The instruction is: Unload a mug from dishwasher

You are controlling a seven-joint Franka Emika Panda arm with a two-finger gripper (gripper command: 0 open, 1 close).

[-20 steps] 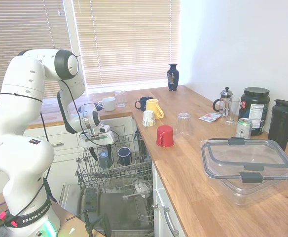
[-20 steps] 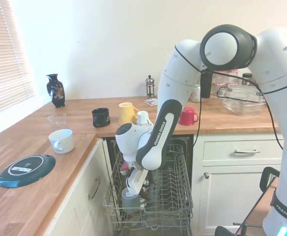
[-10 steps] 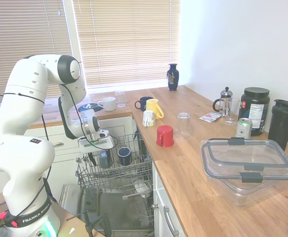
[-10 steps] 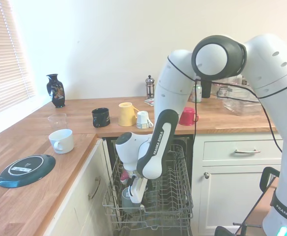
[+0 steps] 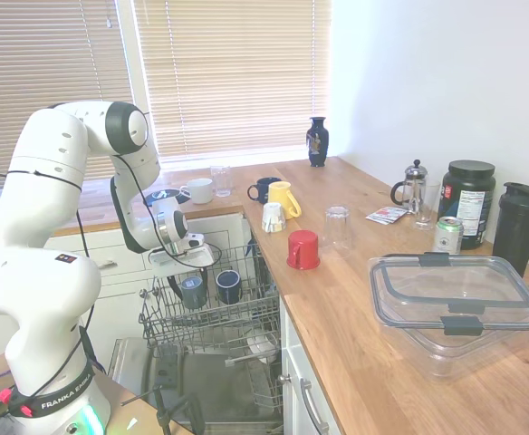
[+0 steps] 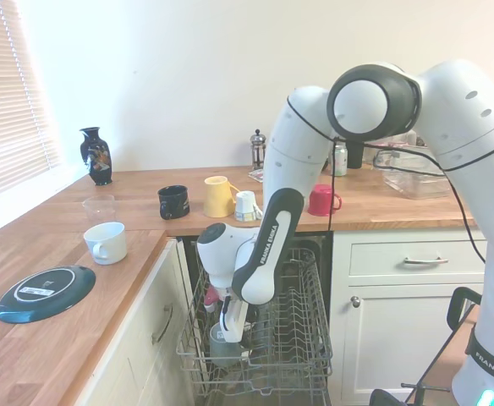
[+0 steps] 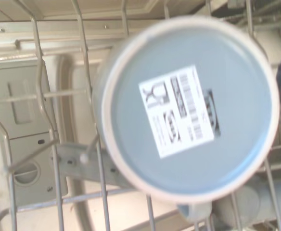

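Dishwasher (image 5: 212, 381) door open, wire rack (image 5: 212, 319) pulled out below the worktop (image 5: 355, 299) edge. Mug (image 5: 192, 290) sits upside down in the rack, base up, second mug (image 5: 229, 285) just beside it on the worktop side. Gripper (image 5: 185, 275) directly above the mug, down at rack level. On the worktop: red mug (image 5: 302, 249) near the edge, glass (image 5: 336, 227) just behind it; yellow mug (image 5: 283, 198) with a dark mug (image 5: 264, 190) beside it further back; vase (image 5: 317, 141) by the window. Lidded container (image 5: 455, 304) at the near end.

red mug (image 5: 302, 249), yellow mug (image 5: 283, 198), black vase (image 5: 317, 141)
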